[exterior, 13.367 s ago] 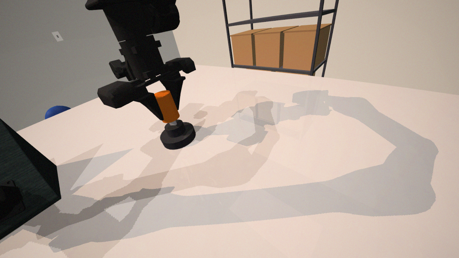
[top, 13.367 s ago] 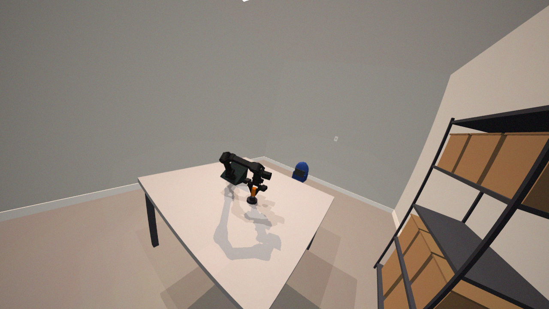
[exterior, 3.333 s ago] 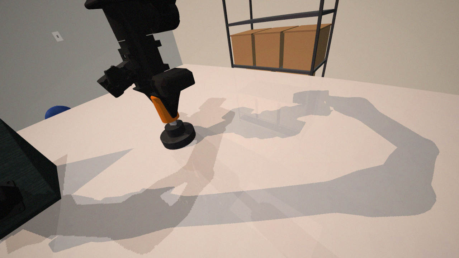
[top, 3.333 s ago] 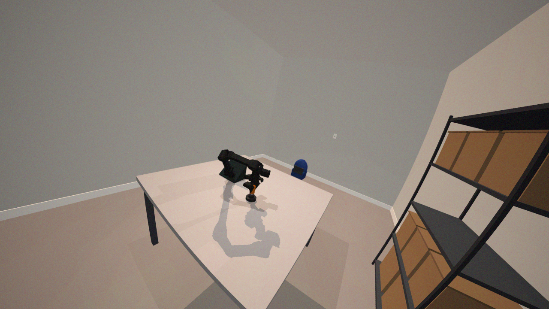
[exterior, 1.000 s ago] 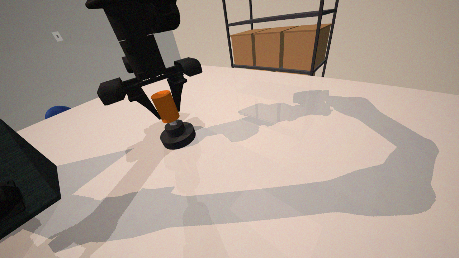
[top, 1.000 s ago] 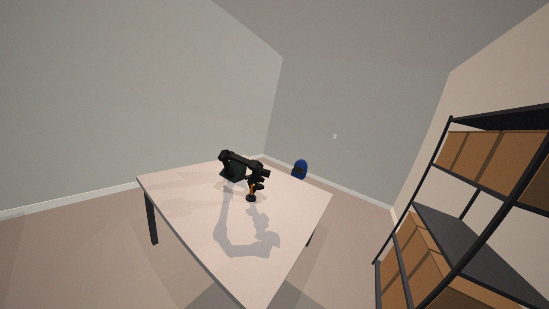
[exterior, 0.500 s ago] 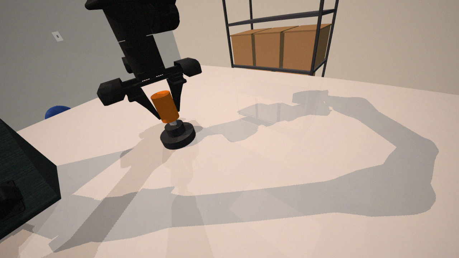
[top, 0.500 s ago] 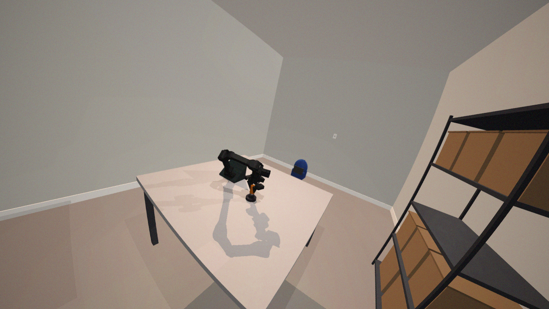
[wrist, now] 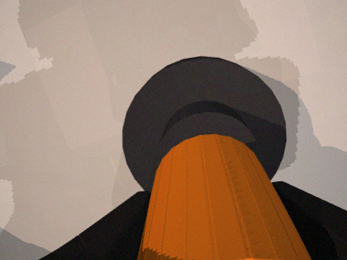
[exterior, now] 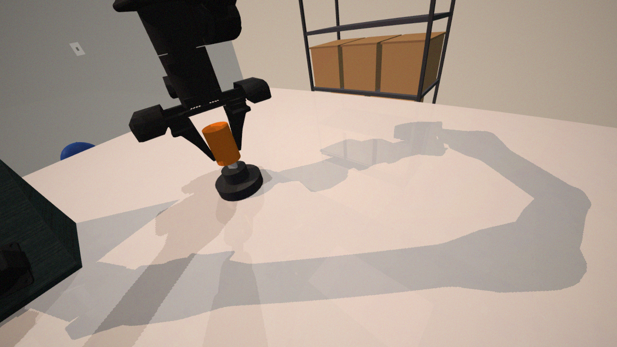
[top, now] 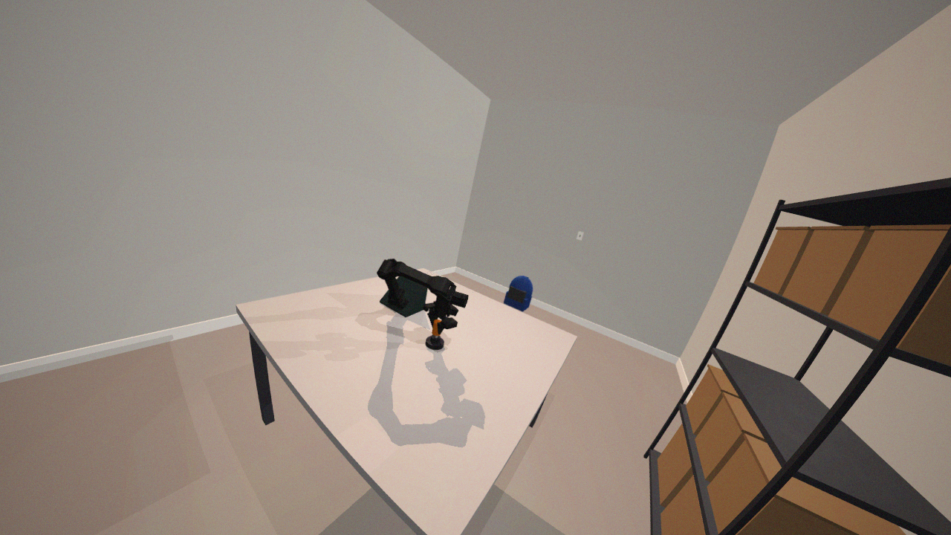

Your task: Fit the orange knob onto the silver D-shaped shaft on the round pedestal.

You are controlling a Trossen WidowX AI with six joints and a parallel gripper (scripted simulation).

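The orange knob (top: 436, 328) (exterior: 221, 144) (wrist: 217, 195) is an upright cylinder, held right above the round dark pedestal (top: 434, 343) (exterior: 238, 188) (wrist: 202, 79). A short bit of the silver shaft (exterior: 233, 165) shows between the knob's lower end and the pedestal's raised middle in the exterior view. The knob is not down on the pedestal. My gripper (exterior: 227, 155) (wrist: 211, 199) is shut on the knob, one finger on each side. The knob's hole, the flat sides and the shaft's top are hidden.
The pale table (top: 319, 345) (exterior: 388, 206) carries the arm's dark green base block (top: 406, 299) (exterior: 38, 228) behind the pedestal. A shelf rack with brown boxes (top: 817, 273) (exterior: 366, 64) and a blue helmet-like object (top: 519, 293) (exterior: 77, 149) stand beyond the table.
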